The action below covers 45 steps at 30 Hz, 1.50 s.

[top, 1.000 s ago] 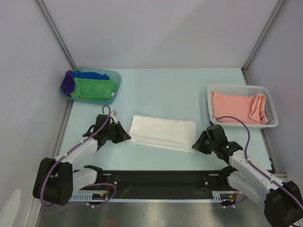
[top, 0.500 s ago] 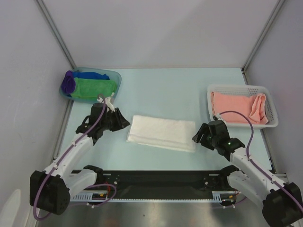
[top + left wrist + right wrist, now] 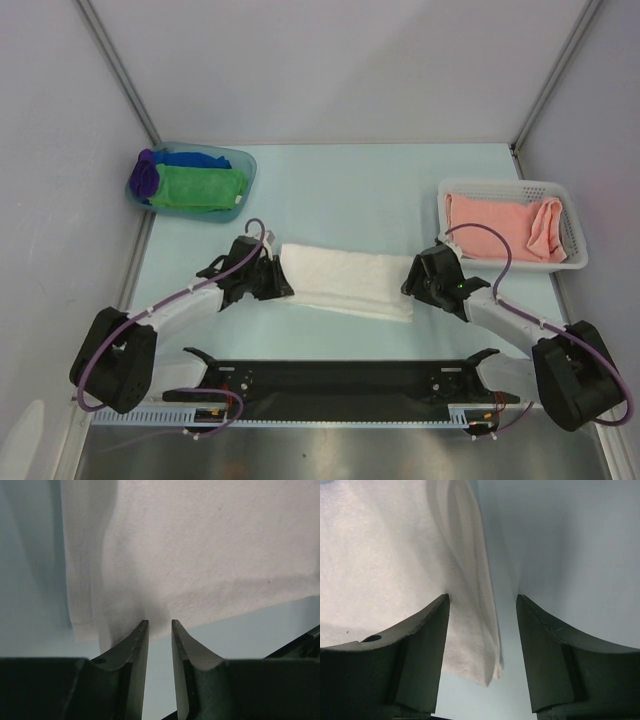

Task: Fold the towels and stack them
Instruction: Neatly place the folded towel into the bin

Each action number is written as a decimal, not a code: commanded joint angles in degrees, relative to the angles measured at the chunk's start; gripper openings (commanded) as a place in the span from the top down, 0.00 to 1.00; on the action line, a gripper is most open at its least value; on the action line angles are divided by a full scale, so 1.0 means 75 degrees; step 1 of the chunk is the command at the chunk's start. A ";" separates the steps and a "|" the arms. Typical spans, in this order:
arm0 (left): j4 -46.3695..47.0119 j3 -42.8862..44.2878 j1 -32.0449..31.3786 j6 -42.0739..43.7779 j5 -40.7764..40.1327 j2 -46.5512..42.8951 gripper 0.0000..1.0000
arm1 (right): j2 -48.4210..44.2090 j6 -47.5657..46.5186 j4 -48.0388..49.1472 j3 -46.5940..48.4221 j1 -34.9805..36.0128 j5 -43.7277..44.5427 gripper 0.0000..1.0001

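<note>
The pale blue desk [image 3: 340, 190] carries a folded white towel [image 3: 345, 280] a little back from the middle of its near edge. A pink towel [image 3: 495, 228] lies in the white basket [image 3: 510, 188] at the right edge. A green towel [image 3: 195, 187] lies in the blue tub [image 3: 246, 178] near the far left corner. The left hand [image 3: 160, 625], fingers narrowly apart, meets the white towel's left end. The right hand [image 3: 482, 600], fingers wide apart, straddles its right end.

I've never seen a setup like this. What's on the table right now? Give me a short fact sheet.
Centre: white towel, folded, lying flat
Left gripper: slightly open, tips at the towel's left end
Right gripper: wide open, straddling the towel's right edge
Blue tub: far left, holds green towel, blue towel, purple towel
White basket: right side, holds pink towel
</note>
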 commanded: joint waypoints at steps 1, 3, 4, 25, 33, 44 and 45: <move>0.0716 -0.0332 -0.0073 -0.0362 -0.0179 0.0165 0.71 | 0.0363 -0.0043 0.0440 0.0128 0.0200 0.0425 0.40; 0.0775 -0.0520 -0.0073 -0.0456 -0.0331 0.0189 0.71 | 0.0575 -0.0043 0.0534 0.0070 0.0247 0.0438 0.40; 0.0833 -0.0568 -0.0073 -0.0479 -0.0355 0.0189 0.71 | 0.0633 -0.0032 0.0650 0.0047 0.0271 0.0426 0.40; -0.0603 0.1211 -0.0061 0.0385 0.0231 -0.0795 0.73 | 0.2157 -0.0125 -0.0868 0.1521 0.1149 0.1255 1.00; -0.1357 0.2455 -0.0073 0.1044 0.0406 -0.1475 0.72 | 0.2800 -0.0394 -0.3095 0.3735 0.1724 0.3342 1.00; -0.1252 0.1928 -0.0061 0.1700 0.0512 -0.1382 0.73 | 0.4922 -0.1566 -0.4714 0.7320 0.1397 0.6495 1.00; -0.1275 0.1916 -0.0061 0.1712 0.0581 -0.1358 0.73 | 0.5027 -0.1590 -0.4982 0.7474 0.1280 0.6821 1.00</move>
